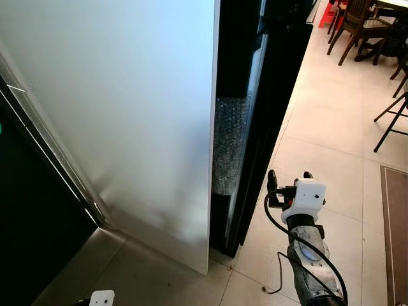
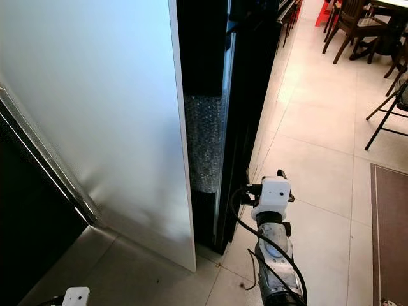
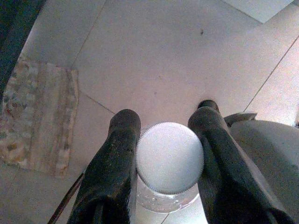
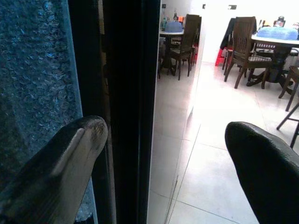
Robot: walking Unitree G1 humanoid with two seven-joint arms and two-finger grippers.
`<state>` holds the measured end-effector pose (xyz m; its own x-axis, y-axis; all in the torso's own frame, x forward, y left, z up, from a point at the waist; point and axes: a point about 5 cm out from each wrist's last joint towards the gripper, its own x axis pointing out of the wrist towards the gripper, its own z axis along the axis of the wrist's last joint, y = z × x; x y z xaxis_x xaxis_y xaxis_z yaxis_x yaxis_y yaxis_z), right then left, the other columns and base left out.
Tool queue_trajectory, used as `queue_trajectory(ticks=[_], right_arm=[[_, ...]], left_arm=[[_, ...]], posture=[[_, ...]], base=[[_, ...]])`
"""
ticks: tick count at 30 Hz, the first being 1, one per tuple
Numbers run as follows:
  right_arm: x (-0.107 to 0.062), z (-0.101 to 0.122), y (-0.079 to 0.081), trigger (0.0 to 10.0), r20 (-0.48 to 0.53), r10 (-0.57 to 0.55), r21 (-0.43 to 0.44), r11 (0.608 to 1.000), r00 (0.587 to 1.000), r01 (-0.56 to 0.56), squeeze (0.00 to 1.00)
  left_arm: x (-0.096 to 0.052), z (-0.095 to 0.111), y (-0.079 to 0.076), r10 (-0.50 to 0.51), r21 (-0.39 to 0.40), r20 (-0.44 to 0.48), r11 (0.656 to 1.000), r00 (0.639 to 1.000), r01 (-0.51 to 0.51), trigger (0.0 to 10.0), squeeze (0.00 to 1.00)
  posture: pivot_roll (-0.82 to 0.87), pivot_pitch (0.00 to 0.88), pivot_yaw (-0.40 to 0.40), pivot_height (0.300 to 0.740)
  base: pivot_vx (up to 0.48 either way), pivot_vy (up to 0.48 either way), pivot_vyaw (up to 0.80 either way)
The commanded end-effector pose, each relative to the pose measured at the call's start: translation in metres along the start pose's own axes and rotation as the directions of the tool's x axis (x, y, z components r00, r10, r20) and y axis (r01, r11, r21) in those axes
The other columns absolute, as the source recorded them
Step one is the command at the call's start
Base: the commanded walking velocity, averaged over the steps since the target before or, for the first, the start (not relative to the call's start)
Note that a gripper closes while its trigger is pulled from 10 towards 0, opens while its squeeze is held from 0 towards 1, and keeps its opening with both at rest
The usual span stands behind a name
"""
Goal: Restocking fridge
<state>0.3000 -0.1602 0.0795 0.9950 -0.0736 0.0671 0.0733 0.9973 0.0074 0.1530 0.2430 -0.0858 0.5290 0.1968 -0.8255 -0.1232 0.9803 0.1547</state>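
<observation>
Dining chairs [image 1: 354, 25] beyond fridge door [image 1: 127, 115], across the room.

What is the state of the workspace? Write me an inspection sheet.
Surface: pale tiled floor.
Job's things: fridge, dark edge beside white panel; bubble wrap in the gap; bottle with white cap.
Clutter: patterned cloth on floor.
Grippers: left gripper shut on bottle; right gripper open at fridge edge.
Cables: black cable looped along right arm.
Surroundings: chairs, table, mat.
</observation>
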Motion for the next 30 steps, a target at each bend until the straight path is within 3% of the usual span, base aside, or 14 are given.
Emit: queue_trajectory(ticks=[1,6,8,13,16,24,30], right_arm=[[0.003,0.007,-0.003,10.0,0.024,-0.006,0.001,1.0,1.0,0.006,0.0],[0.002,0.007,0.0,10.0,0.024,0.022,-0.008,1.0,0.999,-0.022,0.0],[0.002,0.008,0.001,10.0,0.028,0.028,-0.011,1.0,0.999,-0.027,0.0],[0.002,0.009,0.001,10.0,0.033,0.036,-0.023,0.999,0.999,-0.035,0.0],[0.002,0.01,0.002,10.0,0.037,0.042,-0.024,0.999,0.998,-0.041,0.0],[0.001,0.009,0.003,10.0,0.032,0.041,-0.006,0.999,0.999,-0.041,0.0],[0.0,0.009,0.004,10.0,0.034,0.04,0.001,0.999,0.999,-0.04,0.0]], left_arm=[[0.0,-0.001,-0.003,-0.012,0.0,-0.002,1.0,1.0,0.012,10.0,0.0],[-0.001,-0.002,0.007,-0.006,-0.003,0.0,1.0,1.0,0.006,10.0,0.0],[-0.003,-0.004,0.019,0.008,0.004,-0.007,1.0,1.0,-0.008,10.0,0.0],[-0.004,-0.006,0.026,0.016,-0.001,-0.008,1.0,1.0,-0.016,10.0,0.0],[-0.004,-0.006,0.027,0.015,0.003,-0.008,1.0,1.0,-0.015,10.0,0.0],[-0.002,-0.006,0.009,-0.009,0.017,-0.004,1.0,1.0,0.009,10.0,0.0],[-0.002,-0.007,0.004,-0.012,0.027,-0.004,1.0,1.0,0.012,10.0,0.0]], posture=[[0.02,0.0,0.013,0.74],[0.02,0.0,0.015,0.74],[0.01,0.0,0.015,0.74],[0.02,0.0,0.015,0.74],[0.02,0.0,0.018,0.74],[0.02,0.0,0.019,0.74],[0.02,0.0,0.017,0.74]], base=[[0.0,0.0,0.0],[0.0,0.0,0.0],[0.247,0.0,0.0],[0.272,0.0,0.13],[0.343,0.0,0.64],[0.371,0.0,0.0],[0.0,0.0,0.0]])
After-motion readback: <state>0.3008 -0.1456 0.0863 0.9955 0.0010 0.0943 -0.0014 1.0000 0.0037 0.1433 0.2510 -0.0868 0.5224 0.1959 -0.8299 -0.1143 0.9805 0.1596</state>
